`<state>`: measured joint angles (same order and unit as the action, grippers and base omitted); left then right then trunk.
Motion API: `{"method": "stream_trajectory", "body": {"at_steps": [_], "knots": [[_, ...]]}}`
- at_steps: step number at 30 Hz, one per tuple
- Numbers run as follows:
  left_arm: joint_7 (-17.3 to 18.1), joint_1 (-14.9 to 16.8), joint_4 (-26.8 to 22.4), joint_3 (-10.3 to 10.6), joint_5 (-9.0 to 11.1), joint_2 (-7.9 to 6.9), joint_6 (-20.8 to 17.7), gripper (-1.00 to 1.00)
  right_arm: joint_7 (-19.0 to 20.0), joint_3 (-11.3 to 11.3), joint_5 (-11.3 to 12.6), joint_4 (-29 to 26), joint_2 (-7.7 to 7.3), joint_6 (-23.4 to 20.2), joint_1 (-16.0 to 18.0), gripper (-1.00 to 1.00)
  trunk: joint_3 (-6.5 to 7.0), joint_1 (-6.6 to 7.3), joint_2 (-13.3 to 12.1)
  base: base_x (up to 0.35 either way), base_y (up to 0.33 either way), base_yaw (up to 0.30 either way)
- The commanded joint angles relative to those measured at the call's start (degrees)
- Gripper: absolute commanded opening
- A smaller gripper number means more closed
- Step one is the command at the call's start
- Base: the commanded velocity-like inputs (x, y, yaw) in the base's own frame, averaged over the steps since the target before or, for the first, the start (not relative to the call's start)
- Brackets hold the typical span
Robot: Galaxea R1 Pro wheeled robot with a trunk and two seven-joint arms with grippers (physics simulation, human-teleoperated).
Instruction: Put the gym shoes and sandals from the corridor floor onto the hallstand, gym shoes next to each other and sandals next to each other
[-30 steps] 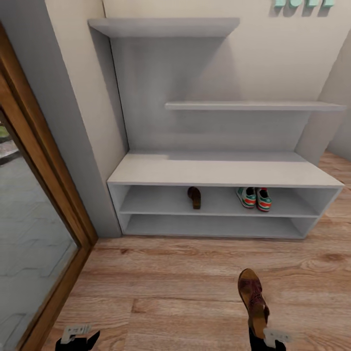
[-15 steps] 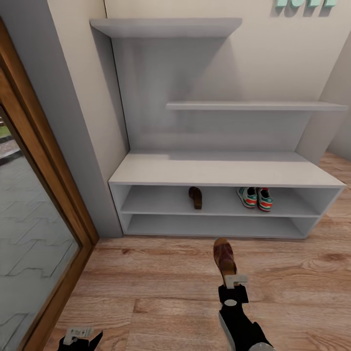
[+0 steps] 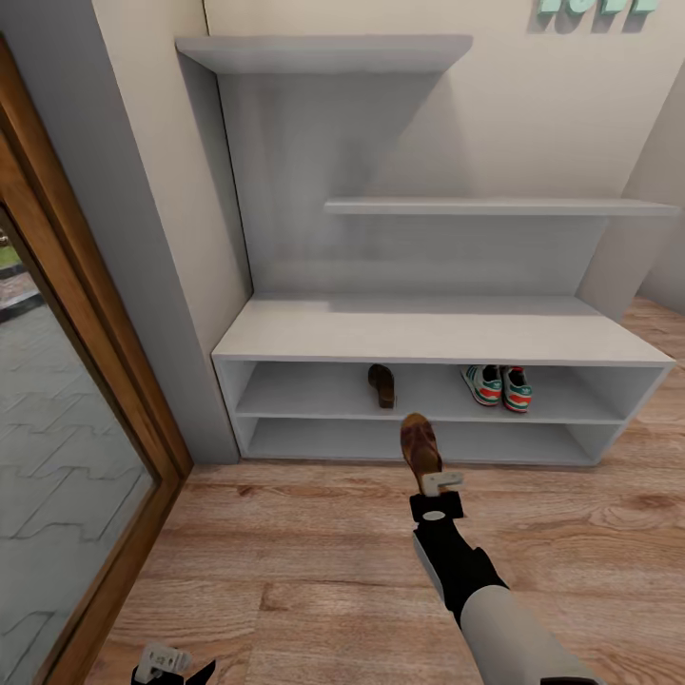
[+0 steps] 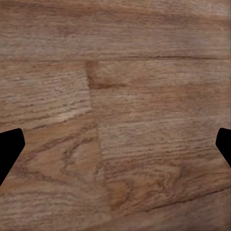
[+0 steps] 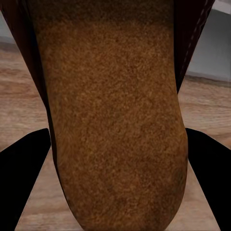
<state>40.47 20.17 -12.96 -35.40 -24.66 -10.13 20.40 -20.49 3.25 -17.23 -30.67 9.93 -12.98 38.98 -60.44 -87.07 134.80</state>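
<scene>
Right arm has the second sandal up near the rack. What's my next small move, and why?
Probably ease the right gripper forward and a little left, so the held sandal enters the upper shoe shelf beside the sandal already there. The sneakers sit together further right.

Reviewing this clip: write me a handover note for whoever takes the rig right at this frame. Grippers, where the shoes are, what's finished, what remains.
Right gripper: shut on the second sandal, held out in front of the hallstand, above the corridor floor.
Left gripper: low at its side over bare floor, open and holding nothing.
Done: both gym shoes sit side by side on the upper shoe shelf, right part; the first sandal sits on the same shelf, near the middle.
Left: set the held sandal on that shelf beside the first one, release, withdraw.
</scene>
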Motion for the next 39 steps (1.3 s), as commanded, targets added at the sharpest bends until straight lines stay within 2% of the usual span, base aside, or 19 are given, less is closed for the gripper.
{"method": "stream_trajectory", "body": {"at_steps": [1, 10, 16, 31, 36, 39], "knots": [[0.21, 0.04, 0.02, -0.48, -0.56, 0.01, 0.26, 1.0, 0.26, 0.16, -0.63, -0.09, 0.07, -0.42, 0.02, -1.0, -0.05, 0.01, 0.02, 0.0, 0.0, 0.0], [0.23, 0.04, -0.03, -0.55, -0.56, 0.02, 0.23, 1.0, 0.97, -0.13, -0.15, -0.13, 0.07, -0.44, 0.04, -1.0, -0.05, 0.01, 0.02, 0.0, 0.0, 0.0], [0.23, 0.04, -0.03, -0.58, -0.48, 0.06, 0.26, 1.0, 0.98, -0.08, 4.47, 0.09, 0.07, -0.54, 0.04, -1.0, -0.32, 0.01, 0.02, 0.0, 0.0, 0.067], [0.5, 0.04, 0.13, -0.62, -0.49, 0.33, 0.26, 1.0, 0.89, 0.0, 5.01, 0.02, 0.07, -0.47, 0.04, -1.0, -1.42, 0.01, 0.02, 0.0, 0.0, 0.125], [2.22, 0.04, 0.06, -0.33, -0.55, 1.35, 0.26, 1.0, 0.91, 0.0, 5.01, -0.04, 0.07, -0.47, 0.04, -1.0, -1.79, 0.01, 0.02, 0.0, 0.0, 0.132], [4.96, 0.04, -0.15, 0.32, -0.56, 2.68, 0.11, 1.0, 0.93, 0.0, 5.01, -0.2, 0.07, -0.46, 0.04, -1.0, -2.01, 0.01, 0.02, 0.0, 0.0, 0.132]]}}
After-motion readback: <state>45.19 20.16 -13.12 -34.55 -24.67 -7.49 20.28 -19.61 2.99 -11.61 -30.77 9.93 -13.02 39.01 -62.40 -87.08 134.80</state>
